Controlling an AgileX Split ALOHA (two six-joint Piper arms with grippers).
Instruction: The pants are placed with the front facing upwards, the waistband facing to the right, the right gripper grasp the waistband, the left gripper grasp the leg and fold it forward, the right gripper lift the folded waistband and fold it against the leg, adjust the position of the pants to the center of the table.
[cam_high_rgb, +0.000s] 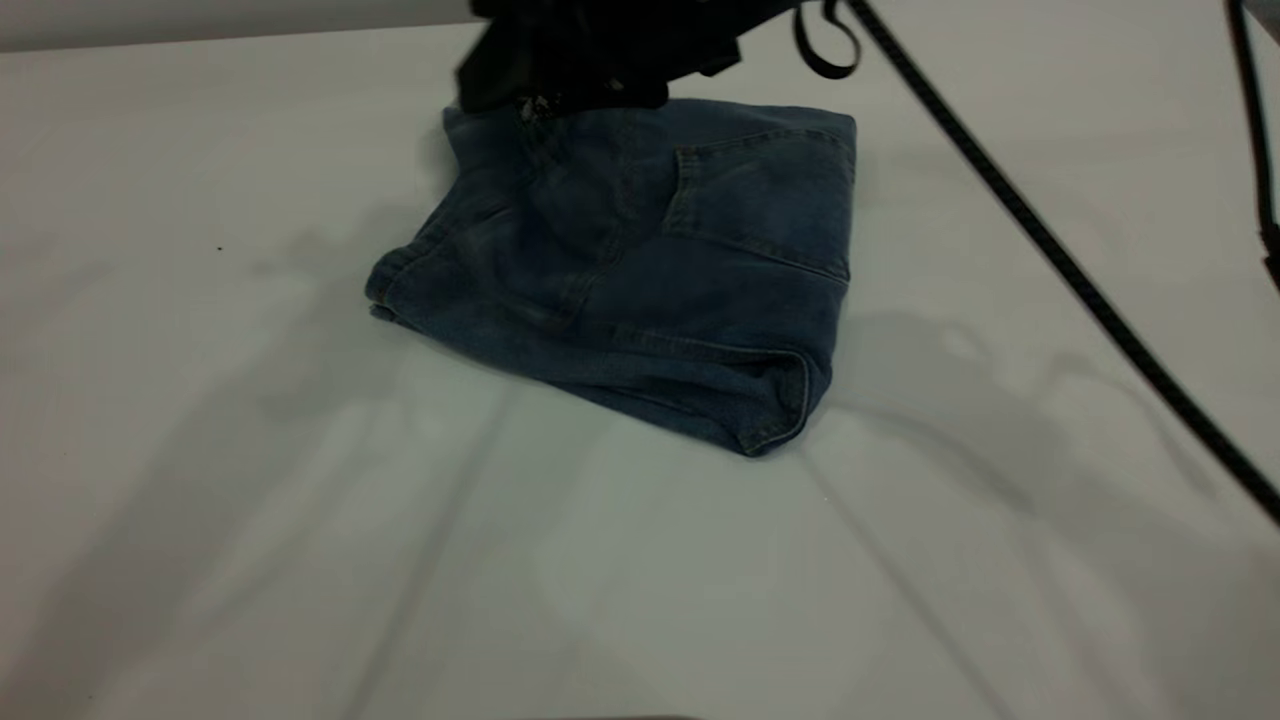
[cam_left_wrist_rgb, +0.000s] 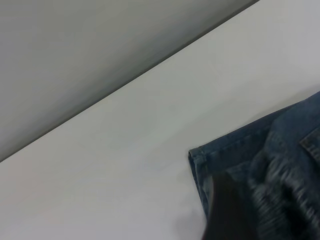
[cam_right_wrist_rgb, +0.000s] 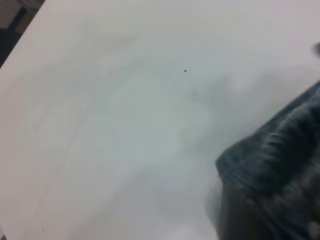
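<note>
A gripper (cam_high_rgb: 560, 85) hung dark over the far left corner of the pants (cam_high_rgb: 640, 270), touching the denim; which arm, and whether its fingers were open or closed, could not be told. Pants lay folded on the table (cam_high_rgb: 250, 500), back pocket (cam_high_rgb: 765, 200) up. Left wrist view showed a hem corner (cam_left_wrist_rgb: 197, 156) and the table's far edge.
</note>
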